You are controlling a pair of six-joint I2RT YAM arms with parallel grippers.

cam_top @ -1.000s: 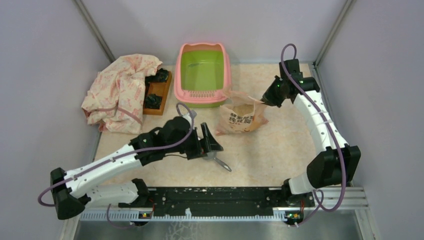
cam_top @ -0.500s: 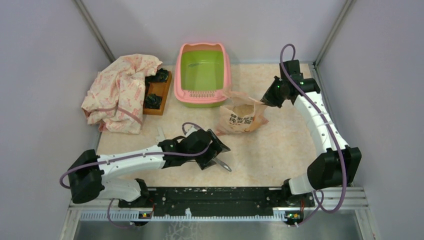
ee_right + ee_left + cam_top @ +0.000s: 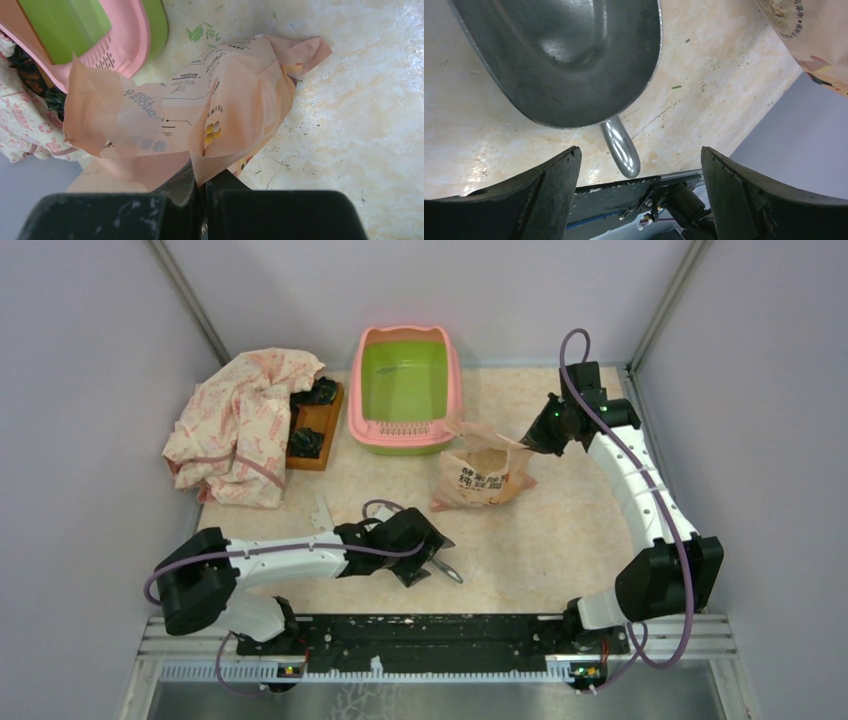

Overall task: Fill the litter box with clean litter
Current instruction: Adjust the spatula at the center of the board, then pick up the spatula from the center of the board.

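The litter box [image 3: 405, 390], pink-rimmed and lime-green inside, stands at the back centre; its corner shows in the right wrist view [image 3: 100, 30]. In front of it stands the peach bag [image 3: 485, 475] [image 3: 225, 100], top open, with the pale clean litter [image 3: 487, 460] visible inside. My right gripper [image 3: 530, 440] [image 3: 202, 185] is shut on the bag's right top edge. A silver scoop [image 3: 447, 569] [image 3: 569, 60] lies on the table. My left gripper [image 3: 425, 555] [image 3: 639, 150] hangs open just over it, fingers either side of the handle end, not touching.
A crumpled patterned cloth [image 3: 240, 425] lies at the back left beside a small wooden tray [image 3: 312, 430] holding dark items. Walls close in left, right and behind. The black mounting rail [image 3: 430, 635] runs along the near edge.
My left arm has dropped low and drawn back toward the near edge, bringing its open gripper down over the scoop. The right arm and bag have not moved.
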